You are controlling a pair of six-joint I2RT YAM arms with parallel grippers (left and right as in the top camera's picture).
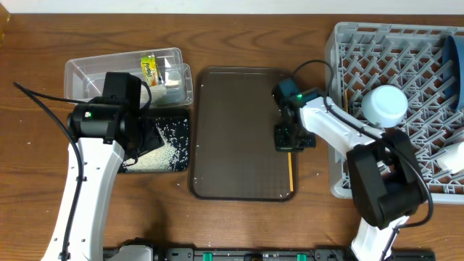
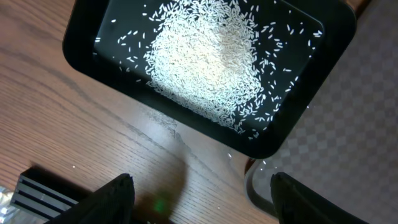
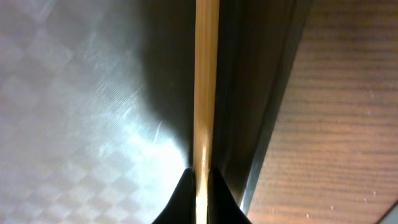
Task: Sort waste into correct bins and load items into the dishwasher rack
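My right gripper (image 1: pixel 290 142) is down at the right edge of the dark brown serving tray (image 1: pixel 232 130) and is shut on a wooden chopstick (image 1: pixel 290 174); in the right wrist view the chopstick runs straight up from between the closed fingertips (image 3: pixel 200 186). My left gripper (image 2: pixel 202 199) is open and empty above the wood table, just beside the black tray (image 2: pixel 292 134) holding a heap of white rice grains (image 2: pixel 205 56). The clear tub (image 1: pixel 87 72) holds the yellow-green wrapper (image 1: pixel 148 69) and white tissue (image 1: pixel 172 78). The grey rack (image 1: pixel 348 43) holds a dark-blue bowl (image 1: pixel 453 61), a white cup (image 1: pixel 386 105) and another cup (image 1: pixel 453 158).
The black tray (image 1: pixel 174 138) sits left of the serving tray, partly under my left arm. The rack's wall stands close to the right of my right gripper. A few loose rice grains lie on the table near the black tray.
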